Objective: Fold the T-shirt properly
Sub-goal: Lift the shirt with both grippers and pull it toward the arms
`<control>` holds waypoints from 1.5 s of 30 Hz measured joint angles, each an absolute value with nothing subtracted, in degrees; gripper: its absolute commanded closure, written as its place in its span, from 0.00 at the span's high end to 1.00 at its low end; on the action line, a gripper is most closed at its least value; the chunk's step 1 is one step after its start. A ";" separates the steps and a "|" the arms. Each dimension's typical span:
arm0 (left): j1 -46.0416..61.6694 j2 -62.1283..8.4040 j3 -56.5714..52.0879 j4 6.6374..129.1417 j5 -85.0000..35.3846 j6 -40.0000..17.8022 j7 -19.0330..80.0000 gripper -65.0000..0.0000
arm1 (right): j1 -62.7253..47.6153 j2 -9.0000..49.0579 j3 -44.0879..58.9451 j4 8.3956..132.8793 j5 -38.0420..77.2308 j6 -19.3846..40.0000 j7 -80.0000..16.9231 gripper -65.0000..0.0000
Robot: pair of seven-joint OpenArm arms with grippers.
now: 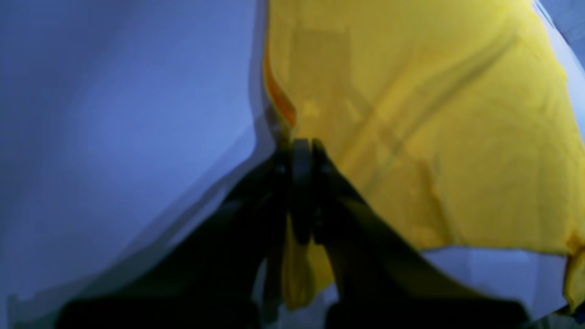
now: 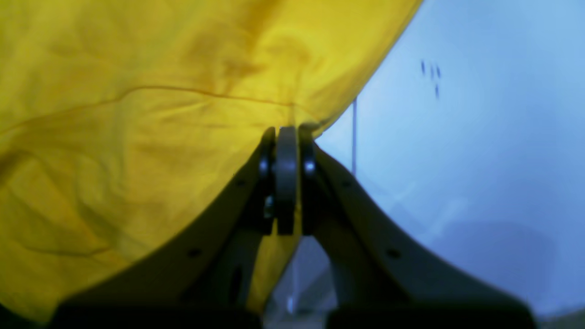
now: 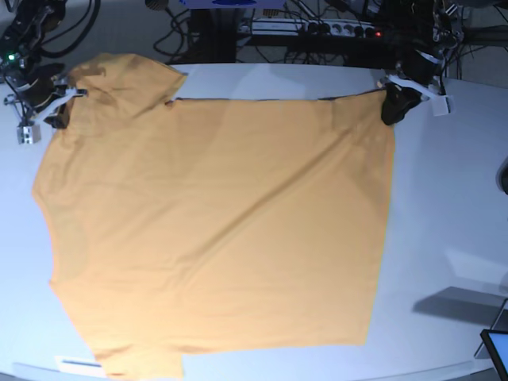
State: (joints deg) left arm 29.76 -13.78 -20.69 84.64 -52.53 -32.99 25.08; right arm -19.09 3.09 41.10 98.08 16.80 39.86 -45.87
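both grippers, left (image 1: 301, 151) and right (image 2: 287, 137), clamped on t-shirt (image 3: 222, 230) corners.

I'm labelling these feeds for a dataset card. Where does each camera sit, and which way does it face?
Left wrist: behind the left gripper, looking along its shut jaws at pinched T-shirt and table.
Right wrist: behind the right gripper, likewise shut on T-shirt.
Base: high, facing down at the table; both grippers show at the shirt's far corners.
Shared: all three see the T-shirt.
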 measured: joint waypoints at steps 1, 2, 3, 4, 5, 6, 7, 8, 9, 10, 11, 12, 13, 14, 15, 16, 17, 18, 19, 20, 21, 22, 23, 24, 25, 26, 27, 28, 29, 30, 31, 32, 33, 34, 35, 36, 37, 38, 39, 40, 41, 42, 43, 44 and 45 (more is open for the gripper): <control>29.74 -13.85 -20.69 84.64 -52.49 -32.99 25.10 0.00 | -19.73 3.09 41.10 99.13 16.29 39.97 -46.02 0.00; 29.71 -13.82 -20.75 84.64 -52.49 -32.95 25.10 0.00 | -20.53 3.11 41.10 100.42 16.10 39.66 -45.93 0.00; 29.71 -13.82 -21.10 84.64 -52.47 -32.99 25.21 0.00 | -21.17 3.11 41.08 101.67 16.08 39.81 -45.74 0.00; 29.85 -13.80 -21.47 84.66 -52.45 -32.99 25.34 0.00 | -21.69 3.11 40.97 103.11 16.19 39.86 -45.52 0.00; 30.06 -13.82 -21.87 84.68 -52.42 -32.95 25.39 0.00 | -22.02 3.11 40.95 104.18 16.36 40.01 -45.32 0.00; 30.28 -13.82 -22.22 84.79 -52.38 -32.91 25.34 0.00 | -22.13 3.14 40.95 105.06 16.34 40.01 -45.30 0.00; 30.68 -13.85 -22.52 85.36 -52.16 -32.77 25.58 0.00 | -22.24 3.14 40.95 105.67 16.36 39.99 -45.25 0.00; 31.00 -13.85 -22.90 86.08 -51.64 -32.71 25.85 0.00 | -22.24 3.14 40.95 105.80 16.51 40.03 -45.10 0.00; 31.53 -13.85 -23.11 87.31 -51.07 -32.12 26.50 0.00 | -22.26 3.11 40.95 105.80 16.56 40.05 -45.10 0.00; 32.16 -13.82 -23.18 88.79 -50.76 -31.40 27.31 0.00 | -22.39 3.09 40.95 105.80 16.53 40.05 -45.15 0.00; 32.95 -13.78 -23.62 90.26 -50.35 -31.48 27.62 0.00 | -22.41 3.11 40.95 105.80 16.56 40.05 -45.15 0.00; 33.74 -13.76 -24.03 91.94 -50.33 -31.51 27.70 0.00 | -22.41 3.16 40.95 105.80 16.47 40.05 -45.15 0.00; 34.48 -13.76 -24.45 93.73 -50.15 -31.53 27.70 0.00 | -22.41 3.14 40.95 105.80 16.36 40.03 -45.12 0.00; 35.11 -13.80 -25.04 95.64 -50.30 -31.64 27.68 0.00 | -22.39 3.11 40.84 105.80 16.36 40.03 -45.15 0.00; 35.44 -13.82 -25.58 97.41 -50.33 -31.51 27.55 0.00 | -22.41 3.11 40.82 105.91 16.36 40.05 -45.15 0.00; 35.59 -13.85 -26.00 98.76 -50.50 -31.51 27.49 0.00 | -22.41 3.09 40.84 106.30 16.32 40.05 -45.23 0.00; 35.77 -13.82 -26.28 100.14 -50.37 -31.55 27.44 0.00 | -22.46 3.09 40.84 107.11 16.29 40.05 -45.58 0.00; 35.83 -13.85 -26.52 101.01 -50.63 -31.59 27.49 0.00 | -22.57 3.11 40.84 108.03 16.25 40.03 -45.56 0.00; 35.92 -13.82 -26.81 101.62 -50.61 -31.59 27.46 0.00 | -22.57 3.11 40.84 108.90 16.40 40.03 -45.43 0.00; 36.05 -13.82 -27.22 101.91 -50.54 -31.62 27.49 0.00 | -22.52 3.14 40.84 109.58 16.38 40.05 -45.25 0.00; 36.07 -13.82 -27.53 101.95 -50.57 -31.62 27.49 0.00 | -22.35 3.16 40.84 109.71 16.49 40.07 -45.12 0.00; 36.07 -13.85 -27.73 101.95 -50.57 -31.55 27.49 0.00 | -22.13 3.16 40.84 109.71 16.51 40.07 -45.15 0.00; 36.05 -13.85 -27.86 101.95 -50.43 -31.53 27.49 0.00 | -21.89 3.29 40.75 109.71 16.53 40.07 -45.50 0.00; 35.97 -13.87 -27.88 101.95 -50.37 -31.55 27.49 0.00 | -21.54 3.81 40.66 109.67 16.58 40.34 -46.09 0.00; 35.86 -13.82 -27.86 101.95 -50.39 -31.55 27.49 0.00 | -21.06 4.34 40.58 109.67 16.51 40.32 -46.17 0.00; 35.73 -13.82 -27.86 101.95 -50.37 -31.55 27.55 0.00 | -20.64 4.78 40.58 109.67 16.60 40.29 -45.78 0.00; 35.57 -13.82 -27.86 101.95 -50.37 -31.57 27.55 0.00 | -20.27 5.06 40.58 109.67 16.58 40.25 -45.54 0.00; 35.57 -13.80 -27.86 101.95 -50.39 -31.57 27.49 0.00 | -20.01 5.06 40.58 109.67 16.60 40.29 -45.58 0.00; 35.55 -13.80 -27.86 101.95 -50.37 -31.55 27.55 0.00 | -19.84 5.02 40.58 109.67 16.58 40.29 -45.69 0.00; 35.27 -13.82 -27.88 101.95 -50.37 -31.55 27.75 0.00 | -19.64 4.99 40.58 109.67 16.53 40.29 -46.09 0.00; 34.68 -13.78 -28.34 101.93 -50.33 -31.57 28.23 0.00 | -19.18 4.93 40.58 109.67 16.56 40.29 -46.02 0.00; 34.06 -13.80 -28.95 101.93 -50.35 -31.51 28.38 0.00 | -18.52 4.84 40.58 109.67 16.56 40.29 -46.02 0.00; 33.30 -13.82 -29.52 102.04 -50.50 -30.35 29.30 0.00 | -18.00 4.89 40.58 109.67 16.58 40.32 -46.44 0.00; 32.29 -13.82 -30.22 102.17 -50.81 -30.22 31.22 0.00 | -17.23 4.91 40.56 109.67 16.62 40.38 -47.20 0.00; 31.33 -13.80 -30.87 102.15 -50.78 -30.24 33.15 0.00 | -16.71 4.93 40.56 109.67 16.62 40.34 -47.92 0.00; 30.26 -13.78 -31.86 102.13 -50.76 -30.24 35.75 0.00 | -16.14 5.06 40.56 109.67 16.60 40.34 -49.08 0.00; 29.45 -13.78 -32.75 102.10 -50.76 -30.24 37.15 0.00 | -15.66 5.34 40.45 109.67 16.75 40.53 -50.02 0.00; 28.49 -13.78 -33.76 102.13 -50.78 -30.26 38.37 0.00 | -15.05 5.61 40.45 109.67 16.82 40.56 -50.61 0.00; 27.64 -13.82 -34.50 102.15 -50.83 -30.26 38.83 0.00 | -14.33 5.76 40.47 109.67 17.12 40.53 -50.61 0.00; 26.89 -13.80 -35.03 102.21 -50.87 -30.37 39.55 0.00 | -13.72 5.91 40.47 109.67 17.30 40.56 -50.81 0.00; 26.09 -13.78 -35.33 102.21 -50.94 -30.41 40.38 0.00 | -13.21 6.04 40.47 109.67 17.30 40.56 -50.96 0.00; 25.39 -13.72 -35.66 102.21 -50.98 -30.44 41.06 0.00 | -12.64 6.33 40.45 109.67 17.45 40.60 -51.13 0.00; 24.82 -13.67 -35.90 102.21 -51.03 -30.46 41.39 0.00 | -12.32 6.70 40.45 109.67 17.76 40.71 -51.68 0.00; 24.05 -13.72 -36.07 102.24 -51.07 -30.44 42.41 0.00 | -11.66 7.11 40.38 109.67 17.69 40.71 -52.75 0.00; 23.55 -13.76 -36.25 102.21 -51.03 -30.44 43.00 0.00 | -11.07 7.33 40.36 109.67 17.69 40.71 -53.56 0.00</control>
